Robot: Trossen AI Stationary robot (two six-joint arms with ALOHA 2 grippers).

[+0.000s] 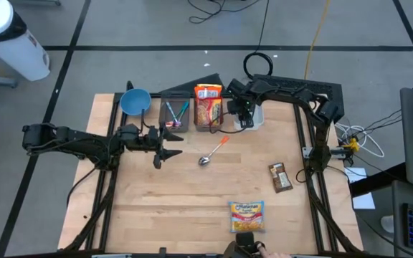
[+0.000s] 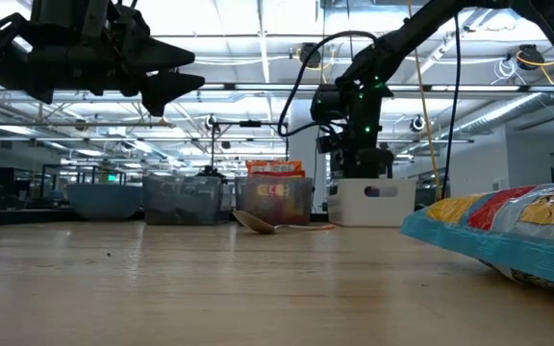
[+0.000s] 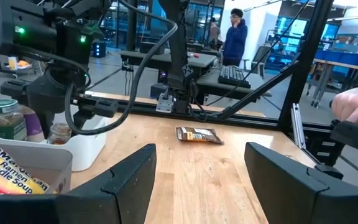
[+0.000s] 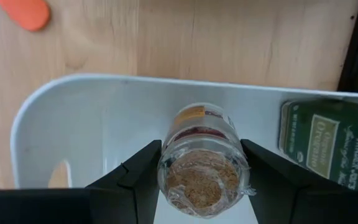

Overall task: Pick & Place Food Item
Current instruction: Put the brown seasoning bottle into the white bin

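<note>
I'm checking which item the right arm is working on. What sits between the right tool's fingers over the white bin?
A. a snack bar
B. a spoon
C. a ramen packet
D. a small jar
D: the right wrist view shows a small jar with a label, held between the fingers of the right tool above the white bin; the spoon lies out on the table.

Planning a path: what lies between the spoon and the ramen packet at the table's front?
Only bare wood between the spoon and ramen packet, per the high view.
</note>
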